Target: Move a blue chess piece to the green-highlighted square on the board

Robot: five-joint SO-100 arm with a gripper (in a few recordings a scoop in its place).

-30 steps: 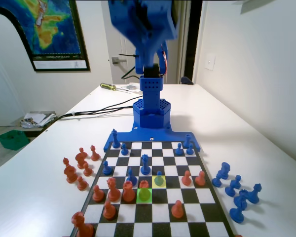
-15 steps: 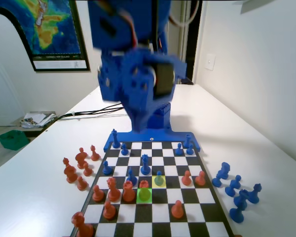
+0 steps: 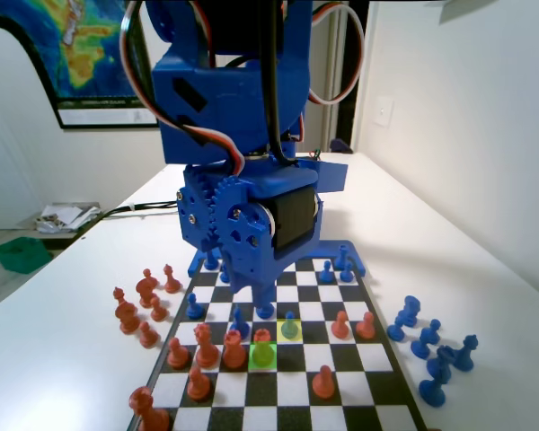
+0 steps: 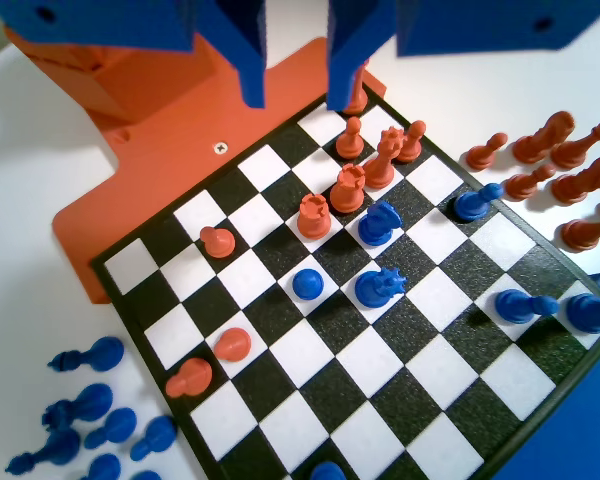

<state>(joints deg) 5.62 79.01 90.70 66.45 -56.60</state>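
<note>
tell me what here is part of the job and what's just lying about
Job: blue pawn on the yellow square, green square with an orange rook on it, board, gripper, open.
Lying about: captured blue pieces, captured orange pieces, green bin.

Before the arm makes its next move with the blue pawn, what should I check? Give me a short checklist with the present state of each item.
1. Gripper open: ok, the jaws stand apart.
2. Blue pawn upright on the yellow square: ok.
3. Jaws around the pawn: not ok, they hang apart from it.
4. Green-highlighted square free: not ok, an orange rook stands on it.
5. Room beside the pawn for the jaws: cannot tell.
</note>
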